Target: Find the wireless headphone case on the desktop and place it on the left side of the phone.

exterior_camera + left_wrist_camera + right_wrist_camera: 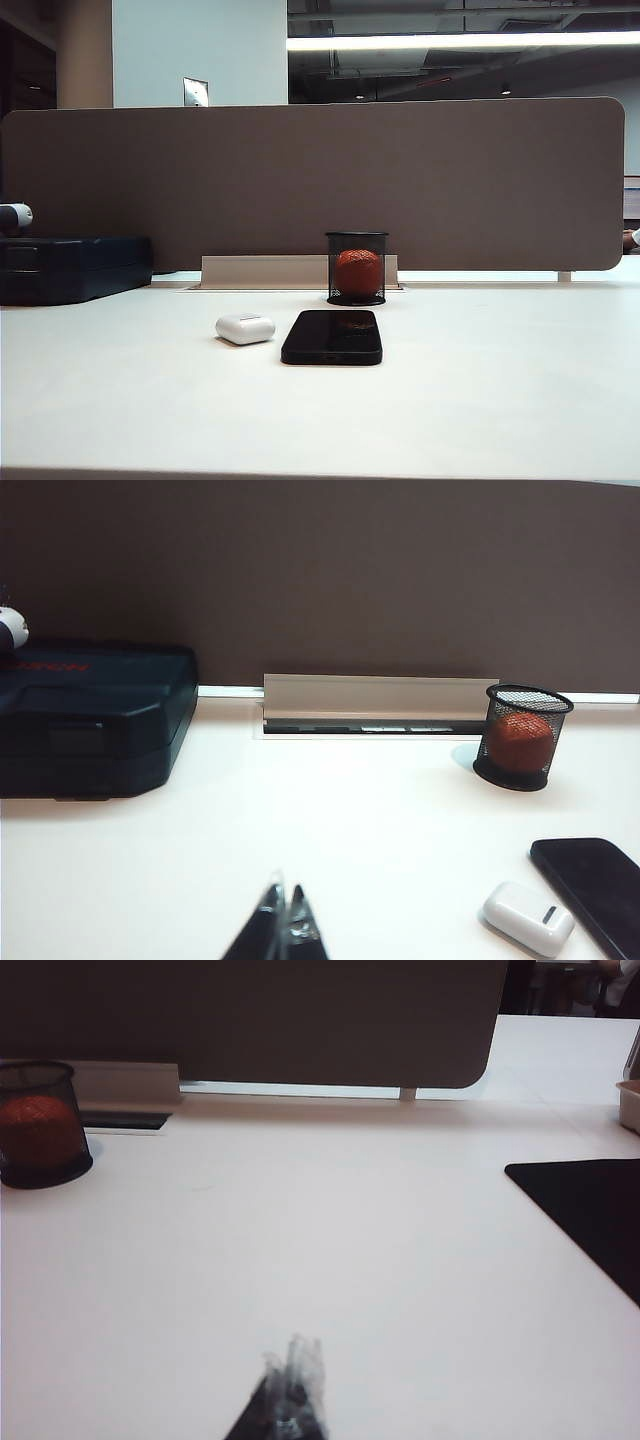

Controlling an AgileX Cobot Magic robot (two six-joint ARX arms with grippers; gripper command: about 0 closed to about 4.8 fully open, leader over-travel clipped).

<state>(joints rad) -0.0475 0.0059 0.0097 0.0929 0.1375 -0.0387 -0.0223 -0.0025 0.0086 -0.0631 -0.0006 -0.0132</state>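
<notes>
Both grippers closed, nothing held.
Left gripper [287, 925] is seen near the wireless headphone case [528, 917], apart; right gripper [290, 1400] sits elsewhere.

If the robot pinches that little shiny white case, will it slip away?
Maybe. The small glossy white pebble-shaped case looks smooth and rounded, so fingers might slide off. It looks small and probably light, so a nudge could skid it across the white desktop. It lies flat, so tipping seems unlikely.

The phone [592, 888] is cropped; right gripper [290, 1390] tips blurred.
</notes>
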